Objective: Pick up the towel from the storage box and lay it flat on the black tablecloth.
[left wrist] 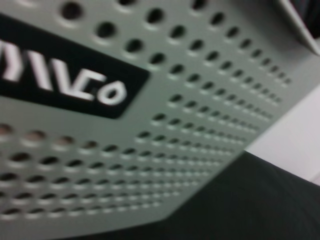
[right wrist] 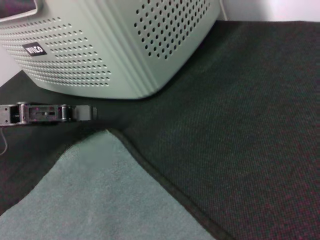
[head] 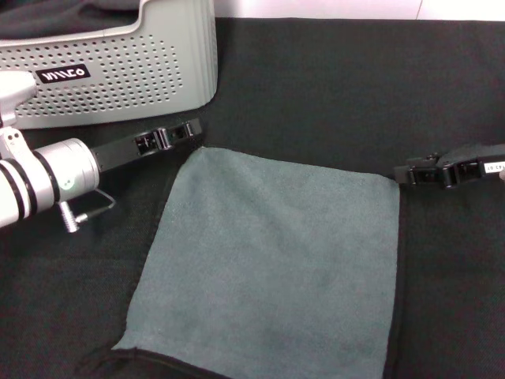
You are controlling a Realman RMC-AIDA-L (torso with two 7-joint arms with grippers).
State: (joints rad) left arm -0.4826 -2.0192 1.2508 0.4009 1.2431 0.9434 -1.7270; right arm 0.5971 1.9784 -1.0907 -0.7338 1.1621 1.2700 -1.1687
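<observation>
The grey-green towel (head: 276, 260) lies spread flat on the black tablecloth (head: 339, 87), its black edging showing along the right side; it also shows in the right wrist view (right wrist: 100, 195). My left gripper (head: 194, 128) rests low just beyond the towel's far left corner, and it shows in the right wrist view (right wrist: 93, 113) too. My right gripper (head: 401, 174) sits right at the towel's far right corner. The storage box (head: 118, 71) stands at the back left and fills the left wrist view (left wrist: 190, 125).
The box's black label (head: 63, 75) faces me. A cable (head: 87, 209) hangs off my left wrist over the cloth. The near left corner of the towel (head: 118, 351) is slightly rumpled. A pale wall lies beyond the cloth's far edge.
</observation>
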